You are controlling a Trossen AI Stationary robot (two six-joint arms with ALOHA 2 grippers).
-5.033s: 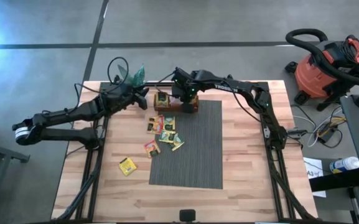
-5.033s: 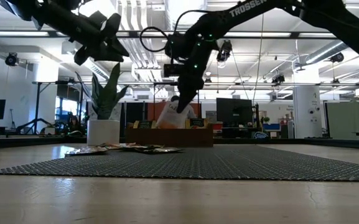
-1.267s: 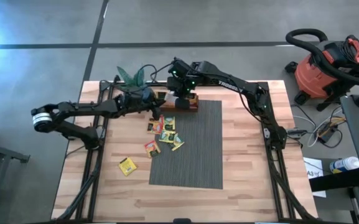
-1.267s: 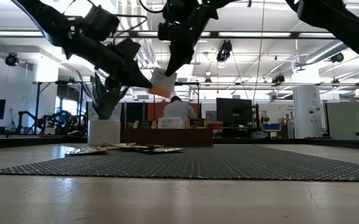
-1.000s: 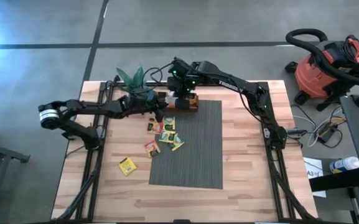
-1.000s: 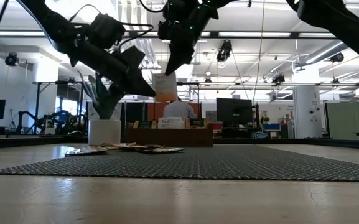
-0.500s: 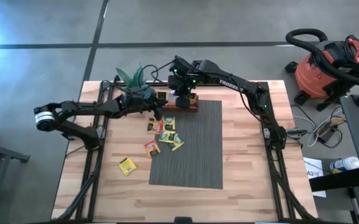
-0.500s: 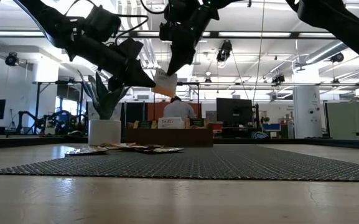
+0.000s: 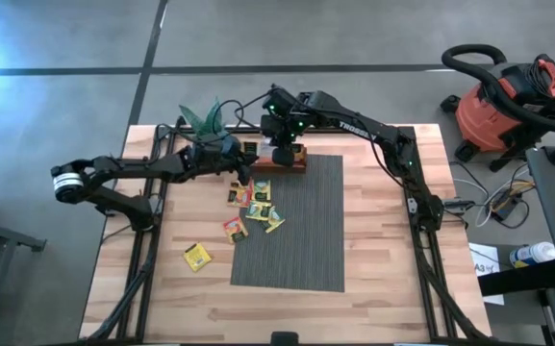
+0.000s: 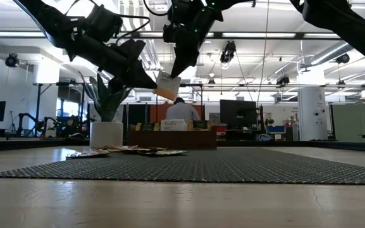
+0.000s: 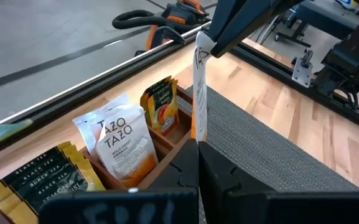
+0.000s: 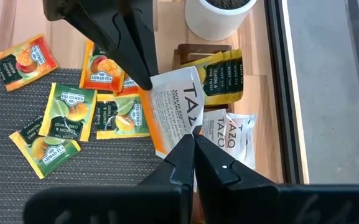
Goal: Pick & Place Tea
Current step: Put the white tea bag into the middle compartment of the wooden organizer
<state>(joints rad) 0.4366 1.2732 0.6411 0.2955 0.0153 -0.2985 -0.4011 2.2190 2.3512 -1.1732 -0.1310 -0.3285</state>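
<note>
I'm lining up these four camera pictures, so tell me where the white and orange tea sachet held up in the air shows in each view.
High view: small white patch between the two grippers, above the brown wooden compartment tray.
Low view: white and orange tea sachet hangs upper left of centre, both grippers meeting at it.
Left wrist view: edge-on, top centre, above the left gripper.
Right wrist view: centre, pinched by the right gripper.
Shared landmark: the tray, with its stored sachets.
</note>
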